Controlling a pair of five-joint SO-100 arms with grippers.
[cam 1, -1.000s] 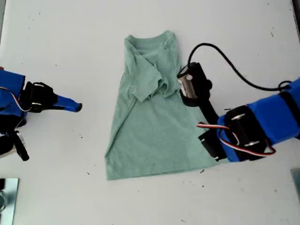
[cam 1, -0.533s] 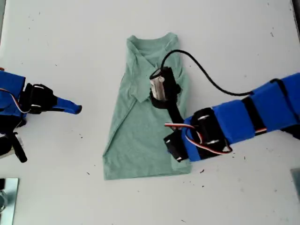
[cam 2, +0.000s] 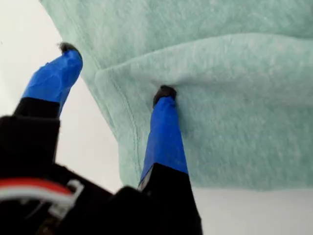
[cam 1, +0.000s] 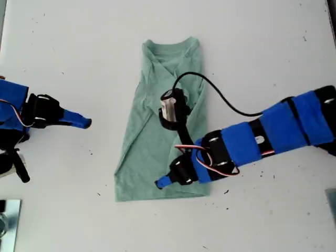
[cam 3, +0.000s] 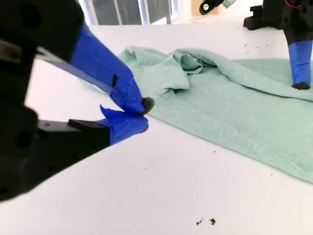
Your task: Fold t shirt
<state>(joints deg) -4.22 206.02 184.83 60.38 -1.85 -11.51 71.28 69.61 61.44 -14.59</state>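
The t shirt (cam 1: 152,142) lies flat on the white table (cam 1: 262,42), neckline toward the exterior view's top, with both sides folded in so it looks narrow. My first gripper (cam 1: 160,182) reaches in from the exterior view's right and sits low over the hem. In the first wrist view my first gripper (cam 2: 117,73) is open; one finger presses on a folded edge of the t shirt (cam 2: 234,122), the other is beside the cloth's edge. My second gripper (cam 1: 84,122) rests at the exterior view's left, apart from the shirt. My second gripper (cam 3: 142,113) is shut on nothing, facing the t shirt (cam 3: 230,107).
A black cable (cam 1: 220,97) loops over the shirt from the first arm. A metal object (cam 1: 9,220) sits at the exterior view's bottom left corner. Small dark specks (cam 3: 205,222) dot the table.
My first arm swept toward the exterior view's left across the shirt and down to the hem. The shirt's side by that arm folded inward, so the shirt is narrower. My second arm stayed still.
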